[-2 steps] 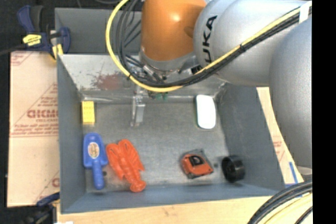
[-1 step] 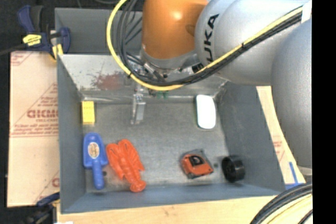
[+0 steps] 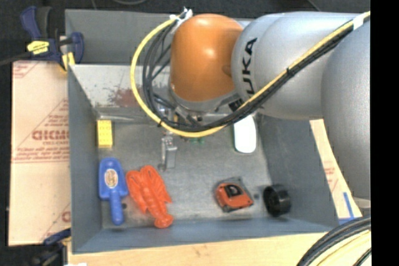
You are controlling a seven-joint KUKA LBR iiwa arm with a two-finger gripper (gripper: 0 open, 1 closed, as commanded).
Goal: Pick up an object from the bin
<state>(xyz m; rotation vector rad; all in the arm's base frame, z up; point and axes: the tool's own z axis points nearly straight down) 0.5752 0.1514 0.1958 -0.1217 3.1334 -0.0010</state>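
Note:
My gripper [image 3: 166,155] hangs below the arm's orange cover, over the bin floor left of the middle, with bare floor directly beneath it. An orange lobster-shaped toy [image 3: 149,195] lies just below and left of it, apart from it. A blue scoop-like toy [image 3: 111,189] lies left of the lobster. A yellow block [image 3: 104,133] sits at the left wall, level with the gripper.
An orange and black tape measure [image 3: 234,195] and a black round cap [image 3: 277,200] lie near the front right. A white oblong object [image 3: 245,134] lies partly under the arm at the right. The arm covers the back of the bin.

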